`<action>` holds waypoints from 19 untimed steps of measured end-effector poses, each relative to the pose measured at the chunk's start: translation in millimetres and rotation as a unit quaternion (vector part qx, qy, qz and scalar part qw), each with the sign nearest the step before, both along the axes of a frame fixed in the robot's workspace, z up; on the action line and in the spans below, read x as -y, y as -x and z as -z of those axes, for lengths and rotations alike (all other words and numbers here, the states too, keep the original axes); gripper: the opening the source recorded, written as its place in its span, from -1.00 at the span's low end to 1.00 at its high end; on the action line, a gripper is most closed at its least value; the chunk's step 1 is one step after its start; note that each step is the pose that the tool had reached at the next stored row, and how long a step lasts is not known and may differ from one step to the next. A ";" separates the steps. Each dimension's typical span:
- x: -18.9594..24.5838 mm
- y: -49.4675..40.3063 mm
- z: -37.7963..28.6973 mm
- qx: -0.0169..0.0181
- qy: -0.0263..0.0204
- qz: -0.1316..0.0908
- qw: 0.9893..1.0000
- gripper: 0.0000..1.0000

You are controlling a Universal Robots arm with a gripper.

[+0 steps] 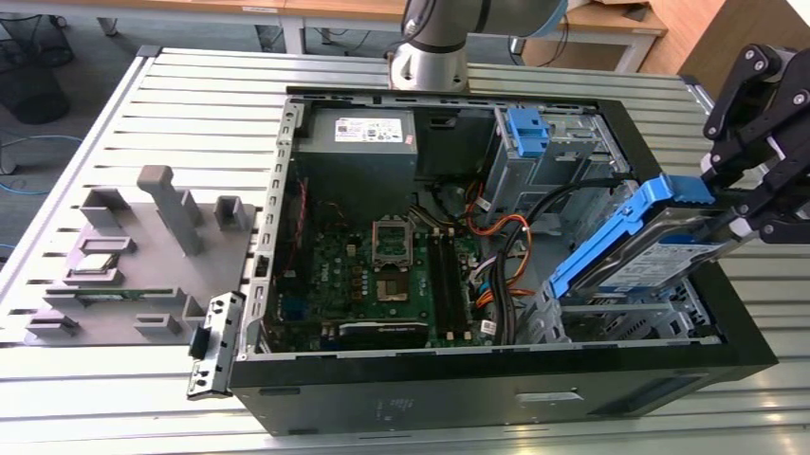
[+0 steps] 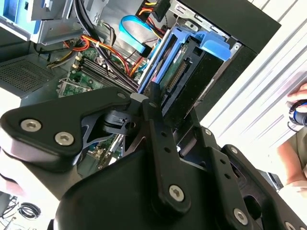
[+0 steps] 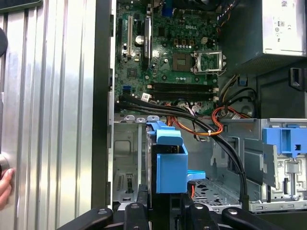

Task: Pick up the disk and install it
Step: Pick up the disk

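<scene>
Hand (image 1: 738, 216) clamped on the tilted disk (image 1: 669, 254), held over the drive cage (image 1: 631, 318) of the open computer case (image 1: 418, 393) on the bench (image 1: 190, 104).

A black computer case (image 1: 443, 384) lies open on a slatted metal table (image 1: 190, 104) in the middle of the exterior view. Inside it a green motherboard (image 1: 360, 284) covers the floor. Above that in the frame is a grey power-supply box (image 1: 355, 161) with a white sticker. A bare blue bracket (image 1: 525, 133) sits in the drive cage at the case's upper right, with orange and black cables (image 1: 496, 226) looping just below. A grey fixture (image 1: 127, 256) of blocks and posts stands at the exterior view's left, and a wire basket (image 1: 28, 71) is at upper left.
</scene>
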State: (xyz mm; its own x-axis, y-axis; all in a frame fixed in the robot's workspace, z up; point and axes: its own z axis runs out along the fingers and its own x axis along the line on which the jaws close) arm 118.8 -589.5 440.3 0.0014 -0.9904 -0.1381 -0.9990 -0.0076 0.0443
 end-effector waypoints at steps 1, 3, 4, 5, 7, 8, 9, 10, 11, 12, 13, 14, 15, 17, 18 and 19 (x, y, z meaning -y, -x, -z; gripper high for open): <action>0.0 0.0 -0.8 0.000 0.000 0.000 1.000 -0.29; 0.0 0.0 -1.2 0.000 0.000 0.000 1.000 -0.29; 0.0 0.0 -1.2 0.000 0.000 0.000 1.000 -0.29; 0.0 0.0 -1.3 0.000 0.000 0.000 1.000 -0.29; 0.0 0.0 -1.6 0.000 0.000 0.000 1.000 -0.29; 0.0 0.0 -2.8 0.000 0.000 0.000 1.000 -0.29; 0.0 0.0 -4.1 0.000 0.000 0.000 1.000 -0.29; 0.0 0.0 -5.0 0.000 0.000 0.000 1.000 -0.29; 0.0 0.0 -5.3 0.000 0.000 0.000 1.000 -0.29; 0.0 0.0 -5.3 0.000 0.000 0.000 1.000 -0.29; 0.0 0.0 -5.3 0.000 0.000 0.000 1.000 -0.29; 0.0 0.2 -5.3 0.001 0.000 0.000 1.000 -0.29; 0.0 0.6 -5.3 0.002 0.000 0.000 1.000 -0.29; 0.0 1.1 -5.4 0.005 0.000 0.000 1.000 -0.29; 0.0 1.5 -5.3 0.006 0.000 0.000 1.000 -0.29; 0.0 1.6 -5.3 0.006 0.000 0.000 1.000 -0.29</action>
